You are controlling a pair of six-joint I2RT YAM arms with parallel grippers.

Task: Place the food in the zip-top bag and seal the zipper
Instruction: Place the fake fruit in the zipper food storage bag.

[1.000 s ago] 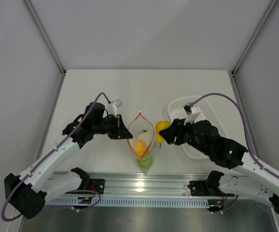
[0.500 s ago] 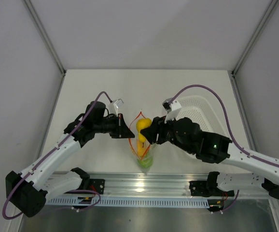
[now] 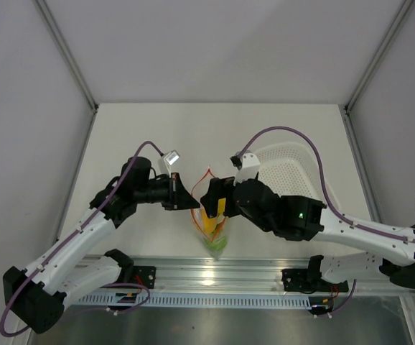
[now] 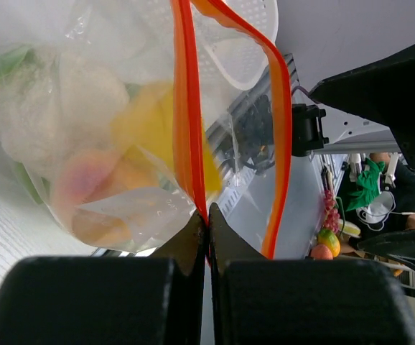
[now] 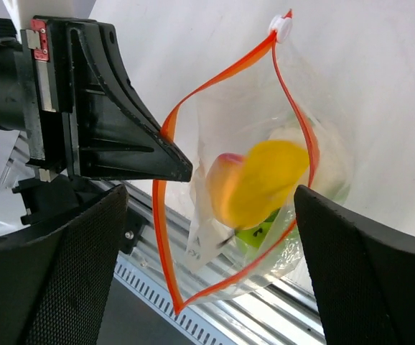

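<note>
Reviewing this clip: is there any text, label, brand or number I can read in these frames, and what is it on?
No text can be read in any view.
Small red tag on the left gripper: marks too small to read.
Dark marks low in the clear crinkly zip-top bag: too blurred to tell whether they are print.

One zip-top bag (image 3: 215,231), one basket (image 3: 294,169), two arms (image 3: 85,230) (image 3: 351,226).

White table (image 3: 215,136): basket (image 3: 297,171) on the right side, bag (image 3: 217,241) at front edge, centre.
</note>
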